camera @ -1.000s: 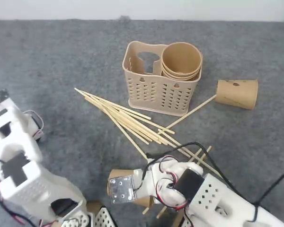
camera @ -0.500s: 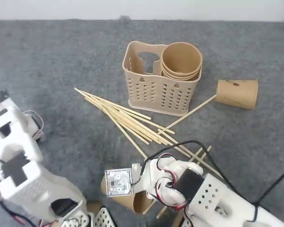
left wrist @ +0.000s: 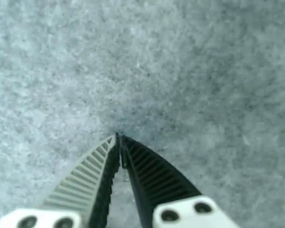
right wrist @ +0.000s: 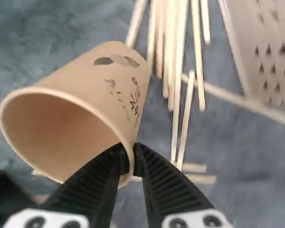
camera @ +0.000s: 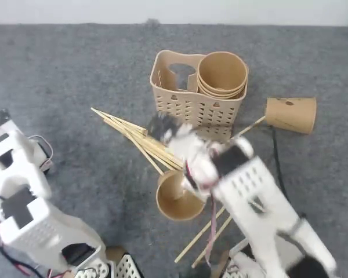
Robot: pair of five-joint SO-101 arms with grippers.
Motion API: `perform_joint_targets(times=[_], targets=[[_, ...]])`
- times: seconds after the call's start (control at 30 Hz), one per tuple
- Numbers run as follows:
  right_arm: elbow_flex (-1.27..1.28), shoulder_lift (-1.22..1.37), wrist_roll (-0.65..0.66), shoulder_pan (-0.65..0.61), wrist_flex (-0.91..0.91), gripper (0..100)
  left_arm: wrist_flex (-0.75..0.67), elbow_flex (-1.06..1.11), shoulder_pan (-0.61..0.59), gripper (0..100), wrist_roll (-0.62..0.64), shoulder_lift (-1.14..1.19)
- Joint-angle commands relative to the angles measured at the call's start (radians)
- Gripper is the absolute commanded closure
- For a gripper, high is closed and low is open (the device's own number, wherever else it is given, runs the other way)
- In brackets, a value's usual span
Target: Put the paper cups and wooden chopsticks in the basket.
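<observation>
Your right gripper (right wrist: 129,153) is pinching the rim of a brown paper cup (right wrist: 76,126). One finger is inside the mouth and the other outside against the wall, both pressed onto the thin paper edge. In the high view the brown paper cup (camera: 177,198) is at the end of your right arm (camera: 249,191), with its open mouth tilted up toward the camera. It is just in front of the beige perforated plastic basket (camera: 191,110) and beside the thin wooden chopsticks (camera: 140,138). You cannot tell from these views whether its base touches the grey carpet (camera: 75,75) or hangs clear of it. The chopsticks lie loose on the carpet in a long fan that starts left of the basket and runs past its front, and some of them pass under your right arm. In the right wrist view several of them lie just beyond the cup's base, near the basket's wall. A stack of brown paper cups (camera: 222,74) stands upright in the basket's right compartment. A second loose paper cup (camera: 290,114) lies on its side to the right of the basket, apart from it, with one chopstick pointing toward it. Your left gripper (left wrist: 118,138) has its ribbed fingers pressed together tip to tip just over the carpet. Your left arm (camera: 23,202) is at the near left edge, well apart from the basket and the chopsticks.
</observation>
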Motion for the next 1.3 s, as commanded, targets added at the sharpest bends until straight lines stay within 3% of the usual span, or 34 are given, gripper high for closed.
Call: perform_joint_targets(times=[0.0,0.2,0.5,0.77,1.0,1.27], targets=[[-0.282,0.239,-0.086,0.051,0.179,99.1,-0.025,0.002,0.000,99,-0.006,-0.048],[-0.434,0.343,-0.193,0.077,0.214,99.1,-0.025,0.004,0.000,99,-0.006,-0.048],[-0.644,0.058,-0.187,0.084,0.213,99.2,-0.029,0.019,0.018,99,-0.008,-0.055],[-1.026,0.262,-0.275,0.311,0.217,99.2,-0.029,0.019,0.018,99,-0.008,-0.055],[-1.224,0.260,-0.408,0.321,0.211,99.2,-0.029,0.019,0.018,99,-0.008,-0.055],[-1.335,0.332,-0.414,0.406,0.156,99.2,-0.029,0.019,0.018,99,-0.009,-0.055]])
